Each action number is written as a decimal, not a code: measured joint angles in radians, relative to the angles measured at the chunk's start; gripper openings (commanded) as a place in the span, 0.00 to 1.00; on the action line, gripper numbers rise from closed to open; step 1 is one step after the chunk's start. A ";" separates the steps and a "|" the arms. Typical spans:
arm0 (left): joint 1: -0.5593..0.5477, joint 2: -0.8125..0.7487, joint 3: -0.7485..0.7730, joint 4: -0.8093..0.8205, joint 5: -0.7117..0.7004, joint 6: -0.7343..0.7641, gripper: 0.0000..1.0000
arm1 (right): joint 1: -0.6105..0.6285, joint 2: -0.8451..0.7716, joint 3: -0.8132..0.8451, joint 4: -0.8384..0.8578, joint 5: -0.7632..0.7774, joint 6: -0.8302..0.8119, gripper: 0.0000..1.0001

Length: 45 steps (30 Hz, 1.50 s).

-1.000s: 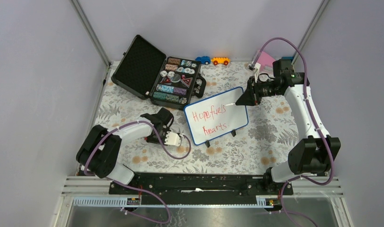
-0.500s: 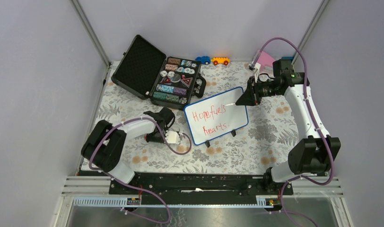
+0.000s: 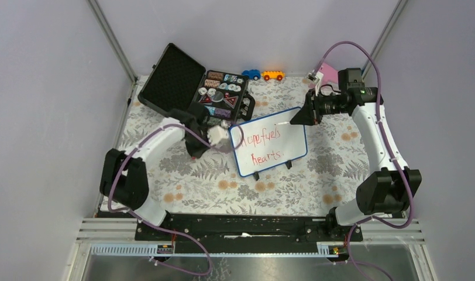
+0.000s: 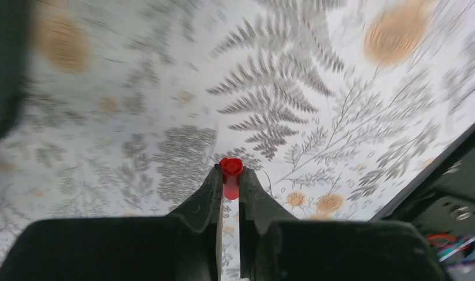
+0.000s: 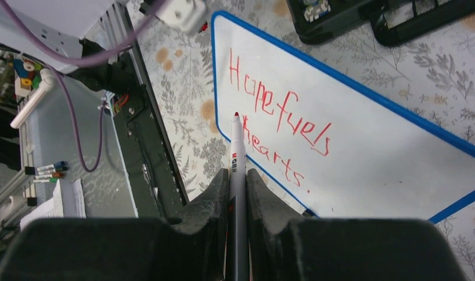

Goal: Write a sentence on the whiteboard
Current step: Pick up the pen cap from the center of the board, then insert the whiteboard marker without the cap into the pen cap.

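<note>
Sentence (image 5: 279,126) is done on whiteboard (image 5: 393,170); marker (image 5: 238,152) clamped in right end effector (image 5: 237,175), red cap (image 4: 231,167) in left end effector (image 4: 230,178); recapping prob. pending.

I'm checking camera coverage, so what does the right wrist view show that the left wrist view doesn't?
Only the right wrist view shows the whiteboard, its red sentence, and the marker gripped in the right claw. Only the left wrist view shows the left claw shut on a small red cap. Both show the floral tablecloth.
</note>
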 measured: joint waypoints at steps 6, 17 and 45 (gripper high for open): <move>0.143 -0.070 0.305 -0.045 0.305 -0.196 0.00 | 0.057 0.013 0.060 0.145 -0.045 0.204 0.00; 0.314 -0.260 0.502 0.302 0.618 -0.847 0.00 | 0.128 0.016 -0.043 0.894 -0.153 0.959 0.00; 0.510 -0.304 -0.111 1.379 0.626 -2.605 0.00 | 0.583 0.165 0.196 0.989 0.577 0.928 0.00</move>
